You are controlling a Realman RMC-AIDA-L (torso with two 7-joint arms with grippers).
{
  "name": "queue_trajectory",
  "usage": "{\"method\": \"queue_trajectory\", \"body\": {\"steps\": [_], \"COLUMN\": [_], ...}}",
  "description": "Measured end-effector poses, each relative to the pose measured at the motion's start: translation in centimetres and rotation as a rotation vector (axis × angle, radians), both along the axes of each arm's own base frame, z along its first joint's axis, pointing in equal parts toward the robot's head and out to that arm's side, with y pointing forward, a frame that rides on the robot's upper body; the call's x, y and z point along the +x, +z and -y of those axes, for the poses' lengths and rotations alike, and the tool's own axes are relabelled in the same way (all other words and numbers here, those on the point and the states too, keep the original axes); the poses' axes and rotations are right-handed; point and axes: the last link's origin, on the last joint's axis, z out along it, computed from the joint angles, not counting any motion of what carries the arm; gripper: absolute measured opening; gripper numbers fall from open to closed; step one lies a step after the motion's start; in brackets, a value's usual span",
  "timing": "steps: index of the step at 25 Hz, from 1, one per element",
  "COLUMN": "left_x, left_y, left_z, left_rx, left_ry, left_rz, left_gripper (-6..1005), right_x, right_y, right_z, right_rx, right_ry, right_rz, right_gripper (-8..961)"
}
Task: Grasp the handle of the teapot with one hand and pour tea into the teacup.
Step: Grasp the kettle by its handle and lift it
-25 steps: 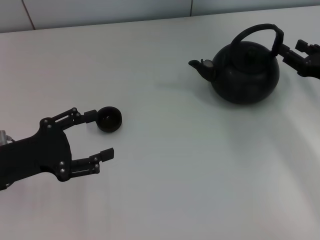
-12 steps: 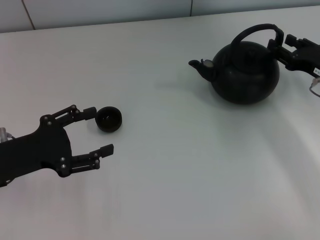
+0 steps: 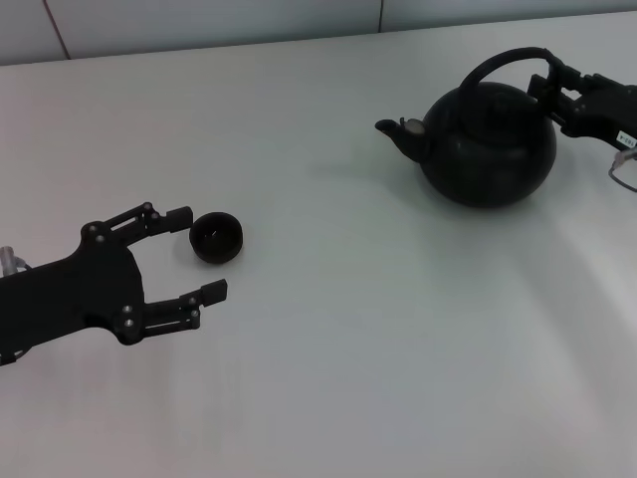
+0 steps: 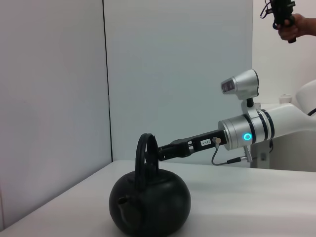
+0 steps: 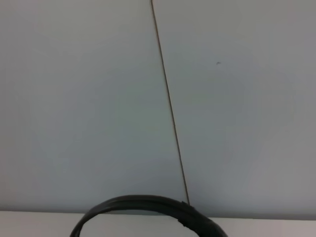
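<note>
The matte-black teapot stands at the back right of the white table, its spout pointing left. Its arched handle rises over the top. My right gripper is up against the handle's right end. The left wrist view shows the teapot, its handle and the right gripper reaching it from behind. The right wrist view shows only the top arc of the handle. The small black teacup sits at the left. My left gripper stands open beside it, the far fingertip just short of the cup.
The white table runs back to a pale wall with a vertical seam. The right arm's silver forearm stretches behind the teapot. A person's hand holding a device shows beyond it.
My right gripper has moved left from beside the teapot up to the right end of the handle. The left gripper has shifted slightly; the teacup and teapot have stayed in place.
</note>
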Motion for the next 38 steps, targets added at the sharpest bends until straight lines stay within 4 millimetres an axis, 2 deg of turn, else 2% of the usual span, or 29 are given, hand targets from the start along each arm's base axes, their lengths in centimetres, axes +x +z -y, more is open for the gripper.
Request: {"method": "queue_trajectory", "body": {"steps": [2, 11, 28, 38], "left_x": [0.0, 0.0, -0.1, -0.4], "left_y": [0.0, 0.0, 0.0, 0.0], "left_z": [0.0, 0.0, 0.0, 0.3], "left_rx": [0.000, 0.000, 0.002, 0.000], "left_ry": [-0.001, 0.000, 0.002, 0.013], "left_rz": [0.000, -0.003, -0.004, -0.002], "left_gripper": [859, 859, 859, 859], "right_x": [0.0, -0.4, -0.3, -1.1], "right_y": [-0.1, -0.7, -0.9, -0.7], "right_z": [0.0, -0.3, 0.0, -0.2], "right_rx": [-0.001, -0.013, -0.008, 0.012], "right_ry": [0.002, 0.020, 0.018, 0.055], "right_rz": [0.004, 0.017, 0.007, -0.021], "right_gripper": [554, 152, 132, 133]}}
